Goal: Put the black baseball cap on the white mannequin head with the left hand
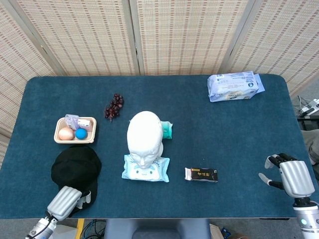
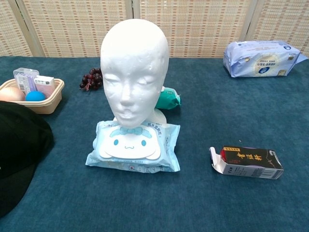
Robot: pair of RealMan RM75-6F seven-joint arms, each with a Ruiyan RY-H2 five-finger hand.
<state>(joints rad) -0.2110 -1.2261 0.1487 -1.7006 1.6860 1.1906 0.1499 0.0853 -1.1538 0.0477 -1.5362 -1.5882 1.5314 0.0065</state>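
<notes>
Left robot hand (image 1: 66, 200) sits at the near left edge of the worktop (image 1: 239, 134), its fingers at the near rim of the cap's brim; its back and pale fingertips show in the head view, but I cannot tell whether the fingers are apart or closed on the brim. It does not show in the chest view. Right robot hand (image 1: 289, 175) rests at the near right corner, fingers apart and holding nothing, well away from everything.

The cap (image 1: 77, 170) lies flat on the worktop at the near left, just near of the tray (image 1: 59, 138) with its small items, crown toward the tray and brim toward the robot. The head (image 1: 144, 137) stands upright at the middle, bare, just behind a pack of wipes (image 1: 145, 169), well apart from the cap.

By my reading the task is barely begun: the cap is not lifted and nothing is on the head. What is left is a sure hold on the brim, a lift, a carry rightward and a lowering over the crown of the head
</notes>
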